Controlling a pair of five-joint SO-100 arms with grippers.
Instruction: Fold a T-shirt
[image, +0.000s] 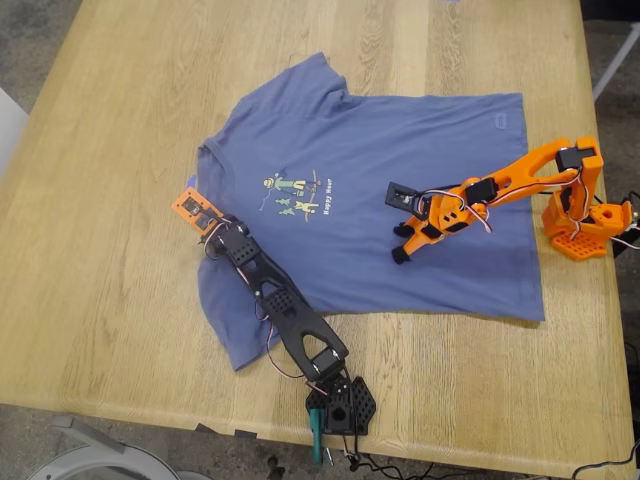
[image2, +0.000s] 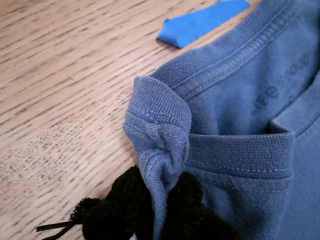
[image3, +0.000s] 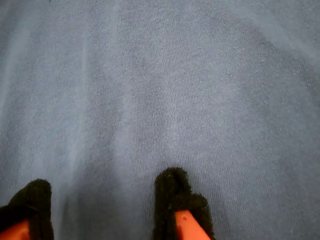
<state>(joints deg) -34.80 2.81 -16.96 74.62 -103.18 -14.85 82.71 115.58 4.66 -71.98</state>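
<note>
The slate-blue T-shirt (image: 400, 170) lies flat on the wooden table (image: 110, 130), collar toward the exterior view's left, with its small cartoon print (image: 292, 195) facing up. My first gripper (image: 203, 220), on the black arm, is shut on the collar (image2: 160, 125); the ribbed edge is bunched between its black pads (image2: 192, 197). My second gripper (image: 402, 248), on the orange arm, hovers open over the shirt's body, and its black-tipped fingers (image3: 172, 192) stand apart just above plain blue cloth (image3: 160, 75).
A blue tape scrap (image2: 200, 20) lies on the wood beside the collar. The orange arm's base (image: 585, 228) stands at the exterior view's right, the black arm's base (image: 340, 402) with cables at the near table edge.
</note>
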